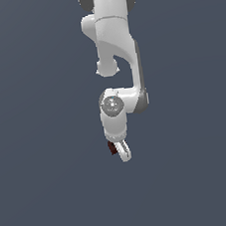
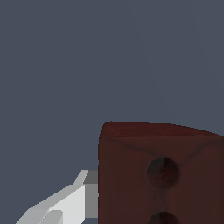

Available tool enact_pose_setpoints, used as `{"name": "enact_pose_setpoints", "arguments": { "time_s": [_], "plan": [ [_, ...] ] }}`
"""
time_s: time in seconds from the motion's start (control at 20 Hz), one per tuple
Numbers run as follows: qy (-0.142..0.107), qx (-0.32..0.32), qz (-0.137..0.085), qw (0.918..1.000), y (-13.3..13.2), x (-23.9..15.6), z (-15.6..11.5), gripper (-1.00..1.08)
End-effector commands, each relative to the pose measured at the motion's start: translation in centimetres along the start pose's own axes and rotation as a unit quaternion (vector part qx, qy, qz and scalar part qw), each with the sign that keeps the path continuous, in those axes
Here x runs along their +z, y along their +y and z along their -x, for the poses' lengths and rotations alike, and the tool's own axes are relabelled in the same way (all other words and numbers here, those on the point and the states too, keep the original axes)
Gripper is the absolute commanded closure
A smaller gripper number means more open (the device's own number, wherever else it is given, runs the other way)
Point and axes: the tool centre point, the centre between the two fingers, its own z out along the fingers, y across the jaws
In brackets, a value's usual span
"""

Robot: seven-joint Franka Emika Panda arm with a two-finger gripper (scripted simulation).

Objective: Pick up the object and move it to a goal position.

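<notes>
White Panda arm (image 1: 112, 45) comes down from the top centre of the exterior view, against a plain dark blue-grey background. Wrist joint with a round grey cap sits at mid-frame, gripper (image 1: 121, 153) just below centre, pointing down and tilted slightly toward the exterior view's right.

The object (image 1: 111, 148), a small dark reddish-brown block, shows as a sliver at the gripper's side toward the exterior view's left, tucked against the white finger (image 1: 123, 151). Only a small part of it is visible there; the rest is hidden behind the finger.

Wrist view: the block (image 2: 131, 175) fills the lower right of the frame, very close to the camera. Two dark round spots are visible on its facing side, one whole (image 2: 162, 172), one cut off by the frame edge. One white-and-grey finger (image 2: 70, 203) appears in the lower left, its grey pad touching the block's side. The other finger is out of frame.

Jaws: wide gap, block sits between them, one finger seen pressed on it. Looks gripped, though contact on the far side can't be seen. No surface is visible under the block in either view.
</notes>
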Motion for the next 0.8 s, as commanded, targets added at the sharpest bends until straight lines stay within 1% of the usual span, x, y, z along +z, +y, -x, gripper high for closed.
{"name": "enact_pose_setpoints", "arguments": {
  "time_s": [0.0, 0.35, 0.75],
  "plan": [
    [0.000, 0.000, -0.001, 1.0000, -0.2, -0.7, -0.1, 1.08],
    [0.001, 0.000, -0.001, 1.0000, -0.9, -4.8, -0.7, 1.08],
    [0.001, 0.001, -0.001, 1.0000, -2.2, -12.5, -1.9, 1.08]
  ]
}}
